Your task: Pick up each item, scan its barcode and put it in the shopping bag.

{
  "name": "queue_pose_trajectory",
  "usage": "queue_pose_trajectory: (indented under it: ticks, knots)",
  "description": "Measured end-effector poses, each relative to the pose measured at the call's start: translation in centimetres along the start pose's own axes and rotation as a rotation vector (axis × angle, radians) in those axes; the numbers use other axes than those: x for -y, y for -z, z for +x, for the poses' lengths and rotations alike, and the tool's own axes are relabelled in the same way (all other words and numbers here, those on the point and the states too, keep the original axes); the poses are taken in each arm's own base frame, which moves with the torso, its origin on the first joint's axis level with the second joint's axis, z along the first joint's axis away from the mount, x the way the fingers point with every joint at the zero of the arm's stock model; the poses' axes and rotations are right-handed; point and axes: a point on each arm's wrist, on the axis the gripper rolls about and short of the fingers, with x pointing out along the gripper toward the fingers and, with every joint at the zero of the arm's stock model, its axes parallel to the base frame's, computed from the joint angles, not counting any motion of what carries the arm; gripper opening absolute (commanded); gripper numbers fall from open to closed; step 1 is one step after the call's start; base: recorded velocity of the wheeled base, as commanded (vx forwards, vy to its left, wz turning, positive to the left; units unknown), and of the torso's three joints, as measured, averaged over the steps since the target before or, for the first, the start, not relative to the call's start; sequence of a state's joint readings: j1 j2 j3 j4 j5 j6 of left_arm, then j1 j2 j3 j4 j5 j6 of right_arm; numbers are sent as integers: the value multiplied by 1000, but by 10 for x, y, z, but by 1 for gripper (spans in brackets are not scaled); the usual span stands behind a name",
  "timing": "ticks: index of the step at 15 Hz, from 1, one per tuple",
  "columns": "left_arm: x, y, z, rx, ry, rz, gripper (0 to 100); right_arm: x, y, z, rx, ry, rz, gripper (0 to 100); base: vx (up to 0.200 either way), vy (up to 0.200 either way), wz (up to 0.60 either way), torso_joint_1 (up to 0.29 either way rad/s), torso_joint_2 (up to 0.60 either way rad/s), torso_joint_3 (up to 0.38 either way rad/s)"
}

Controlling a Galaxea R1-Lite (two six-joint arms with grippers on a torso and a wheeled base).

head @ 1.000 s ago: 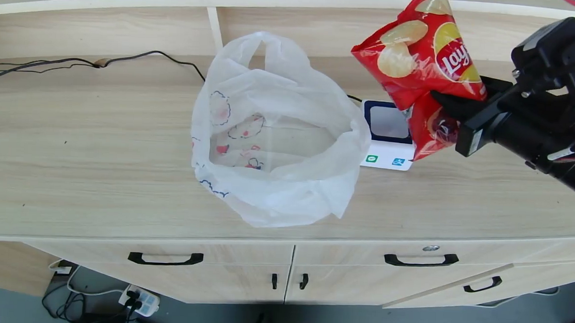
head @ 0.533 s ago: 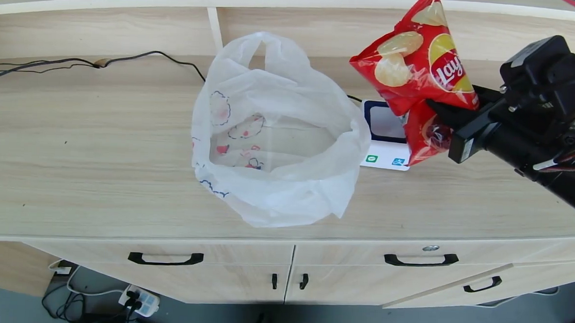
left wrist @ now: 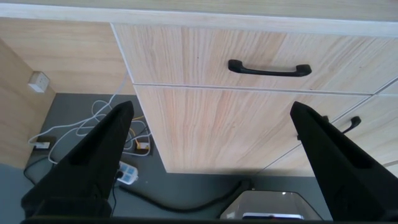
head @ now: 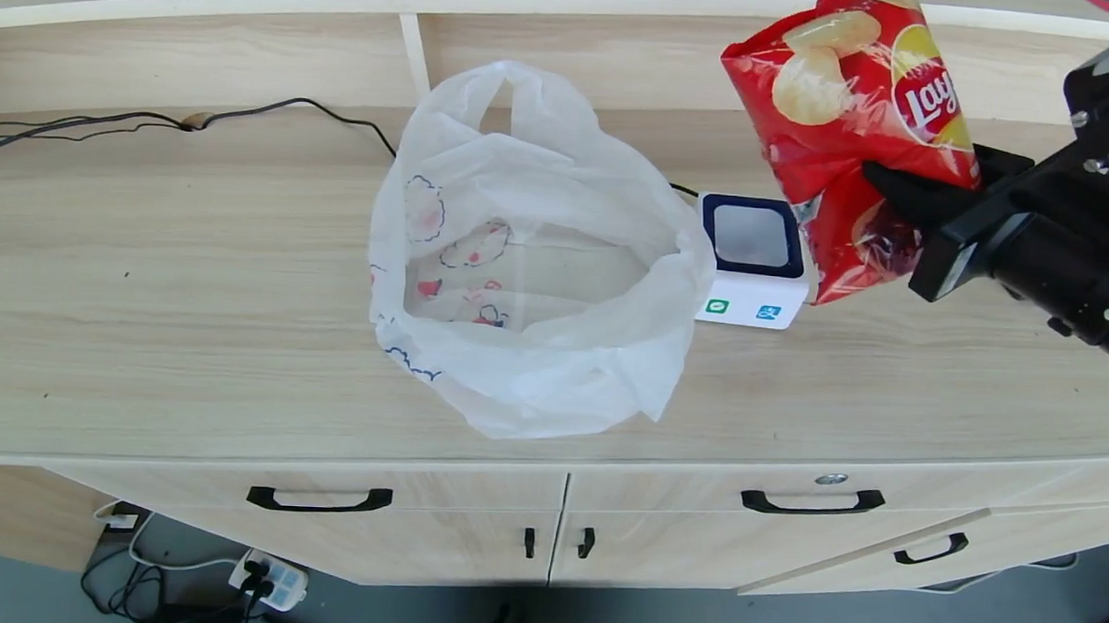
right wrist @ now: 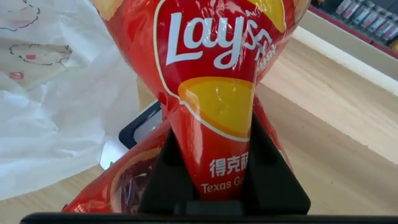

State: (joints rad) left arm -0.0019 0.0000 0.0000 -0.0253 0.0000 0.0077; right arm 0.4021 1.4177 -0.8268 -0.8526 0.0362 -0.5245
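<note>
Right arm extended in from the right, right gripper (head: pixel 906 191) pinching the lower half of the chip bag (head: pixel 854 100), bag held above the worktop (head: pixel 144 284) just right of the scanner (head: pixel 752 255), long axis near upright, left gripper (left wrist: pixel 211 109) spread, facing a drawer front (left wrist: pixel 205 56).

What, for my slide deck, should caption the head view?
Right gripper holds a chip bag near the scanner and open shopping bag.

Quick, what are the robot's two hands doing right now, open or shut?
Left gripper: open, holding nothing.
Right gripper: shut on the red chip bag.
</note>
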Motion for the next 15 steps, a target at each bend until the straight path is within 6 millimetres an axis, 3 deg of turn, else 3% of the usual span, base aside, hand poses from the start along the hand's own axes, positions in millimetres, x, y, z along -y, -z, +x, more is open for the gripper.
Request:
queue_pose_trajectory:
  ticks: [3, 5, 10, 15]
  knots:
    - [0, 0, 0, 0, 0, 0, 100, 0, -6, -27, -110, -53, 75, 0, 0, 0, 0, 0, 0, 0]
    - [0, 0, 0, 0, -1, 0, 100, 2, -16, -43, -101, -54, 115, 0, 0, 0, 600, 2, 5, 2]
    - [0, 0, 0, 0, 0, 0, 100, 27, -40, -59, -65, 159, 160, 0, 0, 0, 600, 2, 3, 3]
    - [0, 0, 0, 0, -1, 0, 100, 37, -60, -66, -11, 180, 188, 0, 0, 0, 600, 2, 0, 7]
